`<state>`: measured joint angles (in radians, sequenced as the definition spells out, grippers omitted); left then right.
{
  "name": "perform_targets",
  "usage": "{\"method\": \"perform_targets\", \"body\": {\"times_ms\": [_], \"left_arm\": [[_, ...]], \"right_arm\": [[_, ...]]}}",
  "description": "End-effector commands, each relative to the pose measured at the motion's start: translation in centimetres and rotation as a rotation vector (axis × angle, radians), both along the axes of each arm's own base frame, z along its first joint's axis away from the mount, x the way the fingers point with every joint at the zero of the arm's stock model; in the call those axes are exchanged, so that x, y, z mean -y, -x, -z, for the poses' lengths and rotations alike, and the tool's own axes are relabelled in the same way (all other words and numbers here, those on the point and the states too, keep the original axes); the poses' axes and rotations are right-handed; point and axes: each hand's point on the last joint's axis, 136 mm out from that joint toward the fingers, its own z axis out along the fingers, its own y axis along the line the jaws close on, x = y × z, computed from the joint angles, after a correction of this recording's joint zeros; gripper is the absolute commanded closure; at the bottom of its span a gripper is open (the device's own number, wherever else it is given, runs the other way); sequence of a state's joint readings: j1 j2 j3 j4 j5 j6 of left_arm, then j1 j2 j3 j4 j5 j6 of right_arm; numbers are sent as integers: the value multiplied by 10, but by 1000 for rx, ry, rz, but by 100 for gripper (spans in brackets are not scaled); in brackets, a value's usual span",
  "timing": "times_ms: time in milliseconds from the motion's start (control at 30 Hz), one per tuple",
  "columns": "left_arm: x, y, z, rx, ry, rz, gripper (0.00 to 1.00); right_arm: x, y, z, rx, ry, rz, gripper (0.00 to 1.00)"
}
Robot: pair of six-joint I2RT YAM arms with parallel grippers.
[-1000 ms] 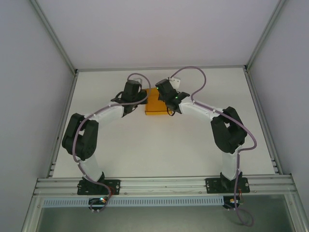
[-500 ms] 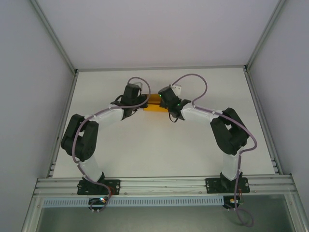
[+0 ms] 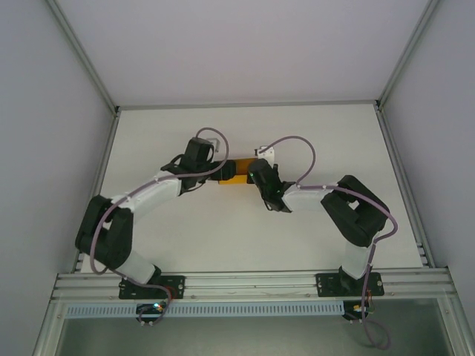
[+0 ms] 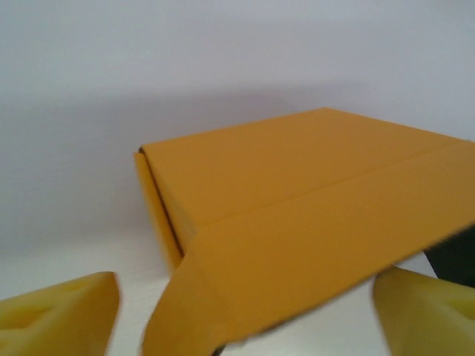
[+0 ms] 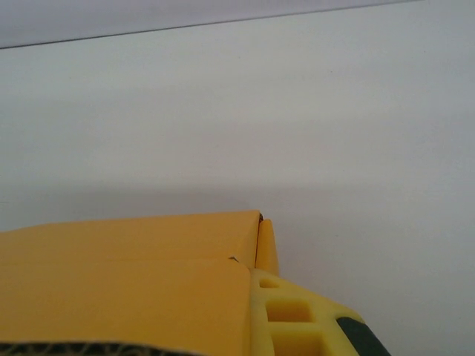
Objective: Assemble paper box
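Observation:
The paper box (image 3: 236,173) is a small orange strip in the top view, mid-table between the two wrists. In the left wrist view the paper box (image 4: 297,193) is a low folded box with a flap (image 4: 223,297) drooping toward the camera. My left gripper (image 4: 245,319) is open, its yellow fingertips (image 4: 59,311) wide apart on either side of that flap and clear of it. My right gripper (image 5: 249,297) is shut on the box's right end: one yellow finger (image 5: 293,315) lies flat against the side wall, the other is hidden under the orange panel (image 5: 126,282).
The white tabletop (image 3: 245,237) is ringed by white enclosure walls with an aluminium rail (image 3: 252,282) along the near edge. Purple cables (image 3: 297,144) loop above both arms. Bare table lies behind the box and to both sides.
Both wrists and the box have shifted toward the near side. The box showed a broad orange face a second ago and is now a thin strip; the left elbow has swung out left.

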<state>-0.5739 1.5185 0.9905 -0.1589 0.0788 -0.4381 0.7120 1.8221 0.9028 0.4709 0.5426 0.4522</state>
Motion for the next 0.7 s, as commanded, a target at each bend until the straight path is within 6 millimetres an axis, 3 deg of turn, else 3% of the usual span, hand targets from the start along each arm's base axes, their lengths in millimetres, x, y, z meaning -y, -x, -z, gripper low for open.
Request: {"method": "perform_targets", "body": {"times_ms": [0, 100, 200, 300, 467, 667], "left_arm": [[-24, 18, -9, -35, -97, -37, 0], [-45, 9, -24, -47, -122, -131, 0], [-50, -13, -32, -103, 56, -188, 0], [-54, -36, -27, -153, 182, -244, 0], [-48, -49, 4, -230, 239, -258, 1], [-36, -49, 47, -288, 304, -245, 18]], "right_arm": [[4, 19, 42, -88, 103, -71, 95], [-7, 23, 46, -72, 100, -143, 92], [-18, 29, 49, -29, 146, -209, 91], [-13, 30, 52, -14, 194, -190, 91], [-6, 32, 60, -37, 191, -145, 89], [-10, 40, 62, -52, 178, -171, 81]]}}
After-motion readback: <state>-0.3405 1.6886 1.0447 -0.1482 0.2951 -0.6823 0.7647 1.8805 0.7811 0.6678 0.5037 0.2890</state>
